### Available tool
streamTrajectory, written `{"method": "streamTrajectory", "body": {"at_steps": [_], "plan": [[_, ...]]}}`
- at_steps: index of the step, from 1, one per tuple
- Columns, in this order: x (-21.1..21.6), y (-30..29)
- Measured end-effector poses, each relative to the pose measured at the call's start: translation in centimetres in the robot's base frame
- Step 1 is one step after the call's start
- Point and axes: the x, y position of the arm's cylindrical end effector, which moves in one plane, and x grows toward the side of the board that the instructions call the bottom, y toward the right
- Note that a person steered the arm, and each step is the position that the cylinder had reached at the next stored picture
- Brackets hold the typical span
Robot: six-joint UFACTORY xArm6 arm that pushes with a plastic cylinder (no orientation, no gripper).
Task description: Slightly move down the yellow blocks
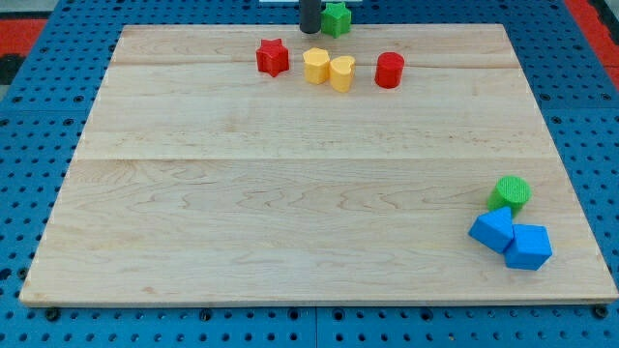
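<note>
Wooden board (290,193): pale wood, the largest thing here; it lies on a blue perforated table (29,193) and most of it is bare.
Blue blocks (510,239): two angular ones, touching, at the view's bottom right corner, far from the work.
Green cylinder (510,192): just above the blue ones, touching them or nearly so.
Yellow blocks (329,69): the task's things, two of them side by side and touching, near the view's top edge; the left one looks like a many-sided prism, the right one like a heart.
Red star (273,57): just beside the yellow pair, on the view's left.
Red cylinder (389,70): near the pair, on the view's right.
Green star (335,18): at the top edge, touching the rod or just beside it.
My tip (309,31): above the left yellow block, near it but apart.
Arm pose: only the lower rod shows, upright, entering from the view's top; the rest is out of the picture.
Pincer: this arm has none, so nothing spreads or pinches; it only pushes.
Step in hand, as I judge: coming behind the pair.
How to do it well: I think the tip should meet the seam between the two yellows, then go down a short way, so that both slide together and the red neighbours stay untouched.
</note>
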Motion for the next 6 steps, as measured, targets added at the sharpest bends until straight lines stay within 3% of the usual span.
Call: {"method": "streamTrajectory", "body": {"at_steps": [3, 4, 5, 6], "plan": [[0.2, 0.0], [3.5, -0.2], [6.7, 1.9], [6.9, 8.6]]}}
